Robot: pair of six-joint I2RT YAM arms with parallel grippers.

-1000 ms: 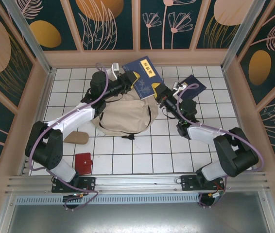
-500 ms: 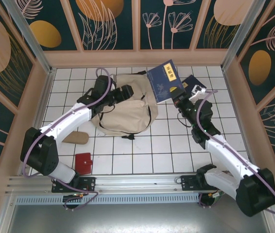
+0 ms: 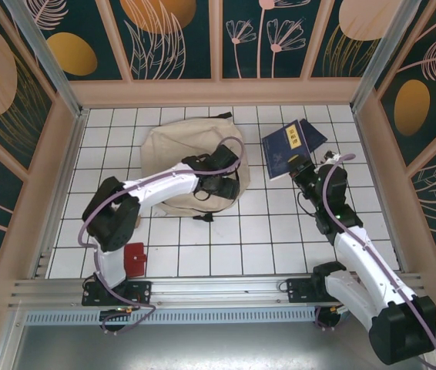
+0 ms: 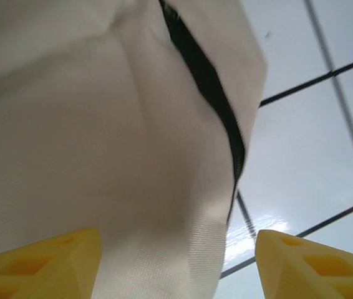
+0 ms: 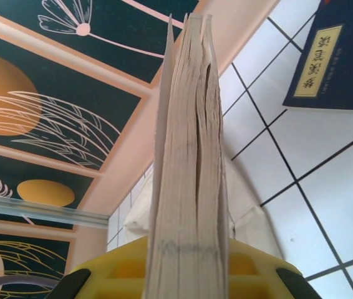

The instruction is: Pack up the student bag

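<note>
The right jaws pinch a book (image 5: 189,137), its page edges facing the wrist camera. A second blue book (image 5: 335,56) lies on the tiled worktop (image 5: 326,205) at upper right. The left jaws stand spread astride the bag (image 4: 101,124), perhaps brushing its cloth. Seen from overhead, the bag sits upper centre.

white arms (image 3: 164,183), black joints (image 3: 333,185), purple cables (image 3: 84,223), yellow gripper fingers (image 4: 39,265).
</note>
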